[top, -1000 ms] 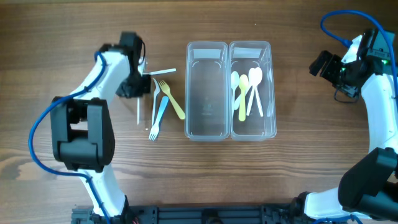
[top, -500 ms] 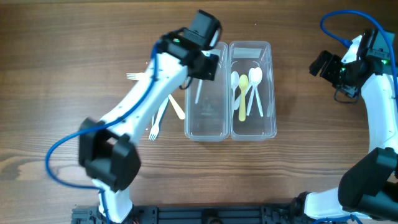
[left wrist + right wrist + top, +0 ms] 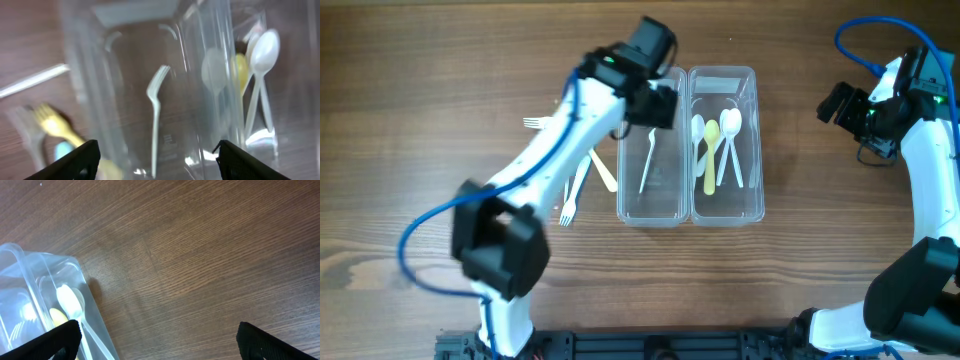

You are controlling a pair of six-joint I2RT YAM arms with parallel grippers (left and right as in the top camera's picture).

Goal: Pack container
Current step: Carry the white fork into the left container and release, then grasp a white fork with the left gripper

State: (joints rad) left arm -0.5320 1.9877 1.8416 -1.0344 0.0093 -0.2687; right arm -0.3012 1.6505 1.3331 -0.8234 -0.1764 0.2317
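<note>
The left pincer (image 3: 658, 108), apart and empty, hangs over the left bin (image 3: 624, 200), where 1 white fork (image 3: 647, 160) lies lengthwise. Remaining forks (image 3: 568, 208) lie on the counter (image 3: 420, 80) just left of it, at differing angles, nearest this arm; the right pincer (image 3: 838, 102), also apart, sits far right.

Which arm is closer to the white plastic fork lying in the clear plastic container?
Left. The left arm's fingers hover just above the white plastic fork in the clear plastic container; the right arm is far off, beyond the neighbouring spoon container.
</note>
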